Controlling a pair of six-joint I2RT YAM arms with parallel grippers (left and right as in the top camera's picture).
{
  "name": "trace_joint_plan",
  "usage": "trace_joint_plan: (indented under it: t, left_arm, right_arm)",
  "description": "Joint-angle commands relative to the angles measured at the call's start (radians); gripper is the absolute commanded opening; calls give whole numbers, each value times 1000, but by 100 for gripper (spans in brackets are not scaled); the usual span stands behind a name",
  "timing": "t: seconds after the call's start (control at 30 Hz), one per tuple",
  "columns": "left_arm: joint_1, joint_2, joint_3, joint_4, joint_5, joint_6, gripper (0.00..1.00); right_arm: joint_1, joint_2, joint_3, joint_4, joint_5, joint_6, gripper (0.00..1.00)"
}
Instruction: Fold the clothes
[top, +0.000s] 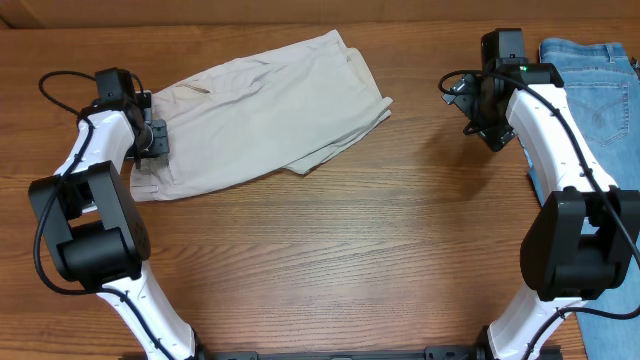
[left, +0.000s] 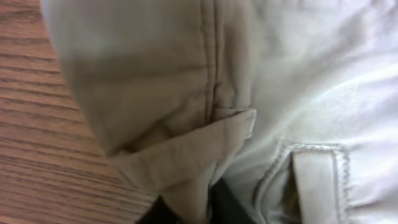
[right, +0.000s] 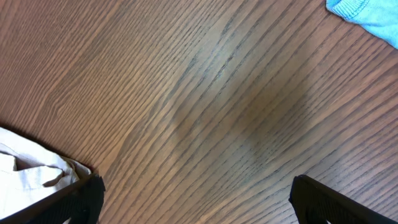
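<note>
the left pincer (top: 157, 140) is at the edge of the trousers (left: 292, 93), jaws nearly closed.

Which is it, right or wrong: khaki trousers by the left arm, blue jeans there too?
Partly wrong: the overhead view shows the blue jeans by the right arm. The khaki trousers are by the left arm.

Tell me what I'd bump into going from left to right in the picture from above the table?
left tool → beige trousers → right tool → blue jeans
</note>
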Motion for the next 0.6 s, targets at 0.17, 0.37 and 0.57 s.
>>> trace_joint_plan:
  t: [0.17, 0.37, 0.57]
  left_arm:
    - [-8, 61, 99, -153, -43, 6, 100]
    - [-8, 61, 205, -259, -128, -138, 100]
    - [-9, 61, 286, -347, -122, -166, 100]
  right_arm:
    - [-3, -1, 0, 5, 14, 4, 100]
    - [-3, -1, 0, 5, 14, 4, 100]
    - [-3, -1, 0, 5, 14, 4, 100]
